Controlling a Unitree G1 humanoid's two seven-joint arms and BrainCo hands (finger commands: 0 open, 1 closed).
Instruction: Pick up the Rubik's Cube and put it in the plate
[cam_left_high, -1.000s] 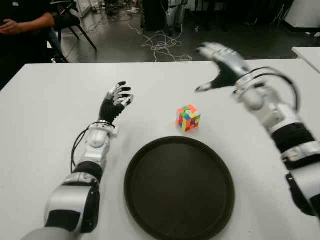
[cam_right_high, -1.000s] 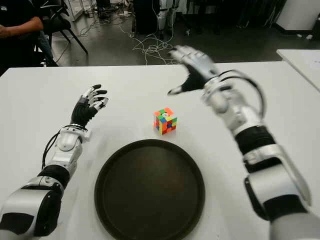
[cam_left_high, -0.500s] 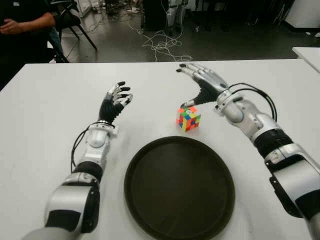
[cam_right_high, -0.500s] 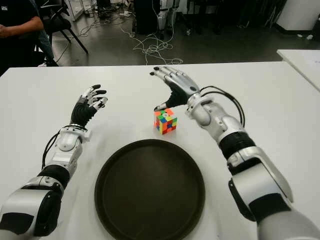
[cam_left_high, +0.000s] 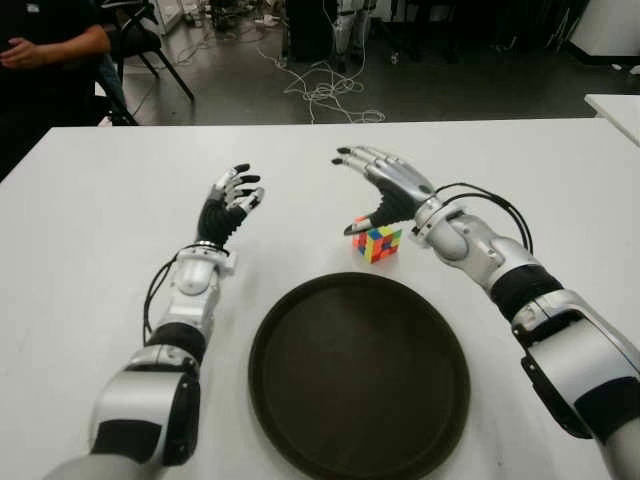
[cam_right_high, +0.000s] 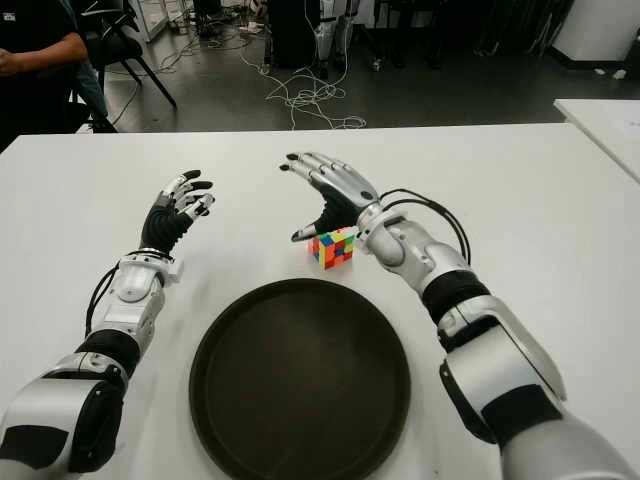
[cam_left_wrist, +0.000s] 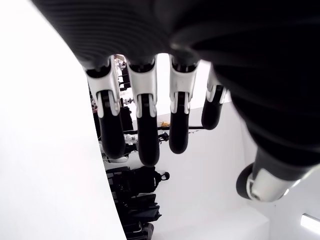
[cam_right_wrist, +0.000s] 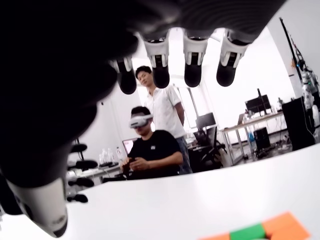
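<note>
Eye views: a stereo pair on the head, looking forward and down at the white table (cam_left_high: 90, 230); floor and cables fill the top of the frame.
Shared by the eyes: the same scene, slightly shifted; the dark plate (cam_left_high: 359, 378) sits right of centre in the left eye, left of centre in the right eye.
Left wrist view: very close under the left hand (cam_left_wrist: 200, 75), looking along its fingers (cam_left_wrist: 145, 130) across the table.
Right wrist view: very close under the right hand (cam_right_wrist: 90, 65), low over the table, facing two people (cam_right_wrist: 152, 145); the Rubik's Cube (cam_right_wrist: 260, 231) shows at the bottom edge, as in the eye views.
</note>
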